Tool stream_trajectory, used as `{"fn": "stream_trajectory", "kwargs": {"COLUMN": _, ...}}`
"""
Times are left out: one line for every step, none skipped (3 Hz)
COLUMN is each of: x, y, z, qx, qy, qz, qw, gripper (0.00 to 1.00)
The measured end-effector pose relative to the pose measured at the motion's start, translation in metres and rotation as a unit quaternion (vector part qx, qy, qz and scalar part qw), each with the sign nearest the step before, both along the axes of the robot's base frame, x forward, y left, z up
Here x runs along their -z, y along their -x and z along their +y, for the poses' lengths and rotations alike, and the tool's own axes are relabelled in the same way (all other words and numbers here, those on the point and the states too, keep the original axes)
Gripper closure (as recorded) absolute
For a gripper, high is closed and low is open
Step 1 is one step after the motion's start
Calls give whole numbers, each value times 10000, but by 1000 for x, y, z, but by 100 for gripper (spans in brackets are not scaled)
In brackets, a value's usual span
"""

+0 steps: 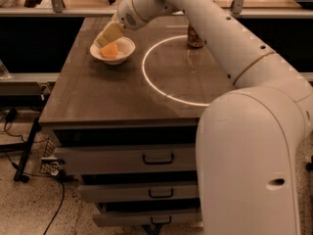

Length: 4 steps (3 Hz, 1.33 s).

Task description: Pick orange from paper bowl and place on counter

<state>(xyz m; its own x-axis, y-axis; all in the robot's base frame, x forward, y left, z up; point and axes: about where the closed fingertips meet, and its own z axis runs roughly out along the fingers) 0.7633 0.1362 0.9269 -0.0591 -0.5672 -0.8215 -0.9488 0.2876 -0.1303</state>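
Note:
The orange [109,51] sits inside the white paper bowl [124,51] at the back left of the grey-brown wood-grain counter [107,92]. My gripper [105,39] reaches down from the upper right and sits right at the orange's far upper side, above the bowl's rim. Its pale fingers [109,35] touch or nearly touch the fruit. A glowing white circle [146,77] is marked on the counter to the right of the bowl.
A brownish-gold drink can [195,37] stands at the circle's far edge, partly behind my arm. The counter tops a cabinet with drawers [157,158]. A dark stand and cables [24,151] are on the floor at left. My large white arm fills the right side.

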Motion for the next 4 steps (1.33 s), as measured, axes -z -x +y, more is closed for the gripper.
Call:
{"fn": "stream_trajectory", "kwargs": {"x": 9, "y": -2, "z": 2, "qx": 23, "qy": 49, "qz": 83, "qw": 10000, "gripper": 32}}
{"fn": "stream_trajectory", "kwargs": {"x": 17, "y": -6, "z": 2, "qx": 59, "qy": 94, "qz": 159, "qw": 9998, "gripper": 27}}
{"fn": "stream_trajectory", "kwargs": {"x": 31, "y": -12, "z": 3, "qx": 86, "qy": 191, "qz": 263, "qw": 9994, "gripper": 38}}
{"fn": "stream_trajectory", "kwargs": {"x": 36, "y": -15, "z": 3, "qx": 93, "qy": 243, "qz": 310, "qw": 9992, "gripper": 39}}
